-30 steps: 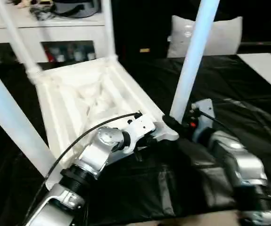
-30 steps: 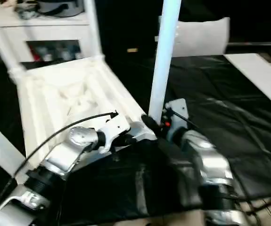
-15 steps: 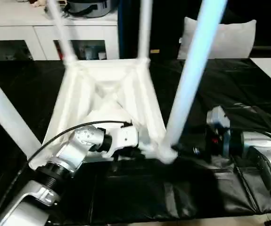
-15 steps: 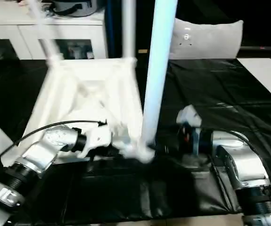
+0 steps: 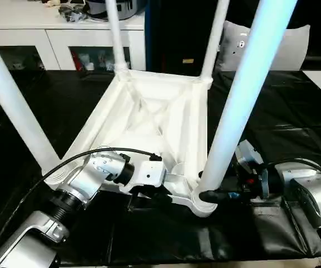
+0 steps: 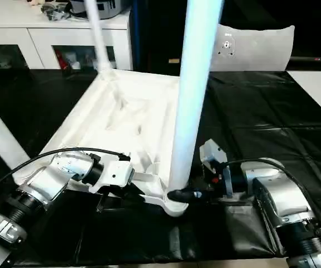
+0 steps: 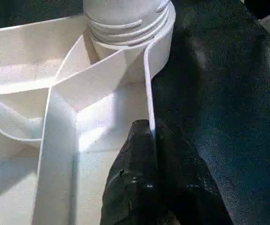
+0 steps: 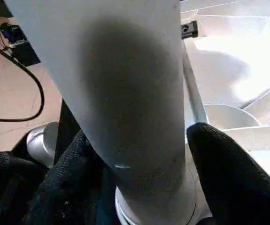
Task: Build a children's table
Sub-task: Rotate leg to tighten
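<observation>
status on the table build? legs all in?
Done: four legs stand up from the upturned tabletop, one at each corner socket. In hand: the left tool pinches the tabletop's near rim; the right tool straddles the near-right leg at its base. Left: whether that leg is fully seated isn't visible; flip the table upright.

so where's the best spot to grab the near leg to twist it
Low down, just above its socket, where the right pincer already has a black finger on each side of it. The near leg is a smooth round tube that stands upright, so a level approach from the robot's right probably grips best. The left pincer steadies the tabletop rim.
</observation>
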